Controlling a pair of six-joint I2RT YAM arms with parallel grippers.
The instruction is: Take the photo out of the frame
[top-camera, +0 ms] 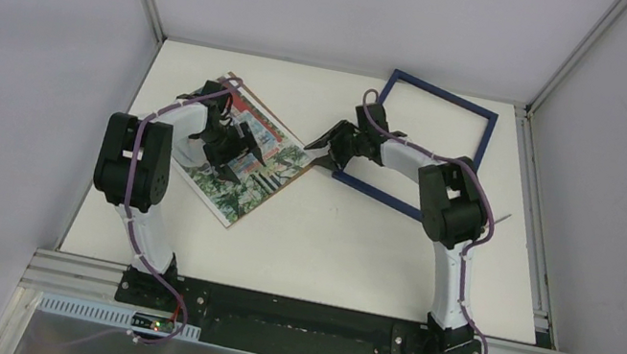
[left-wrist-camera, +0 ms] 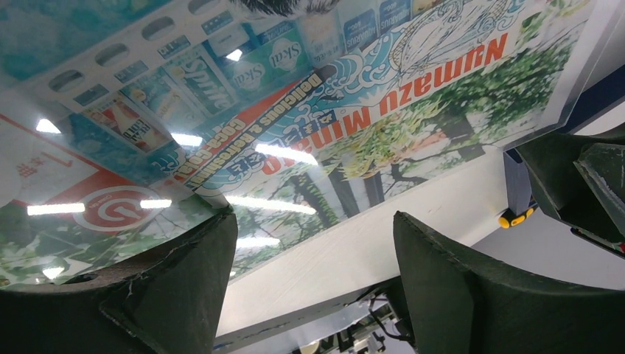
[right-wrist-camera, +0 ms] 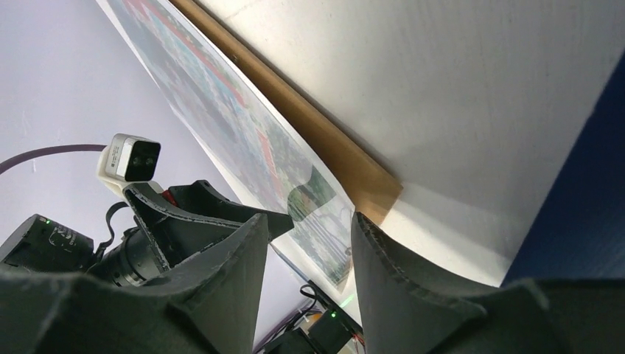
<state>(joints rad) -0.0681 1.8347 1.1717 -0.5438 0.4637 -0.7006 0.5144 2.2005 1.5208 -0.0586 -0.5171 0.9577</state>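
The photo [top-camera: 277,169], a glossy collage of greenery, red and blue, lies flat on the table left of centre, turned like a diamond. A brown backing board [right-wrist-camera: 324,147] lies under it, its edge showing. My left gripper [top-camera: 238,152] hovers over the photo's middle, open wide with nothing between its fingers [left-wrist-camera: 184,287]; the print [left-wrist-camera: 332,133] fills that wrist view. The frame [top-camera: 445,96], a thin navy rectangle, lies at the back right with bare table inside it. My right gripper [top-camera: 321,149] sits just left of the frame's near-left corner, jaws partly apart and holding nothing.
White table [top-camera: 356,243] with raised rails [top-camera: 533,206] along its sides and grey walls around. In the right wrist view the frame's navy edge [right-wrist-camera: 589,206] runs down the right, and the left gripper [right-wrist-camera: 184,214] shows beyond my own fingers [right-wrist-camera: 221,295].
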